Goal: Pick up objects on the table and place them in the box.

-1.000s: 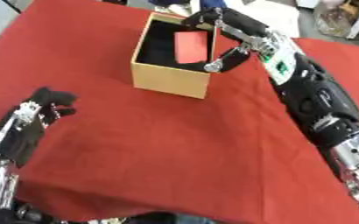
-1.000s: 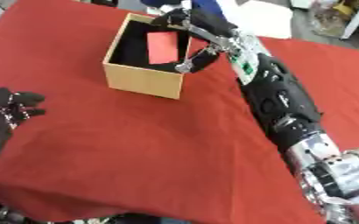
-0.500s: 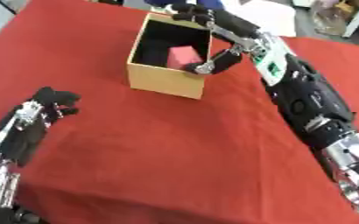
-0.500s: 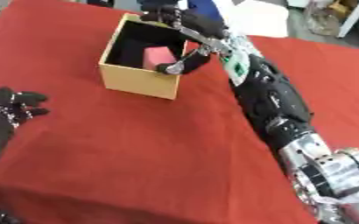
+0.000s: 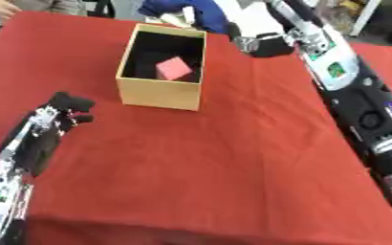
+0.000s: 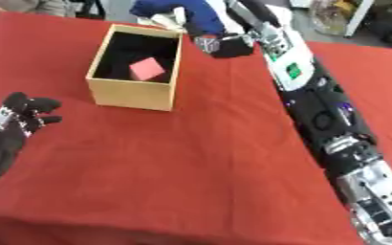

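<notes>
Box: a tan cardboard box with a dark inside, open at the top, stands on the red tablecloth toward the far left.
Red block: a small red cube lies tilted on the box floor, near the middle. Half a second ago it was beside the right wall, just under the fingers.
Right hand: the black right hand is now outside the box, beyond its far right corner and apart from it. Earlier it reached over the box opening. Its fingers look open and empty, though the view is blurred.
Right arm: the black and silver right arm runs along the right side of the cloth from the near edge to the far edge.
Left hand: the left hand hovers at the lower left above the cloth, fingers relaxed and spread, holding nothing, much as before.
Far edge: a blue and white shape lies just behind the box.
</notes>
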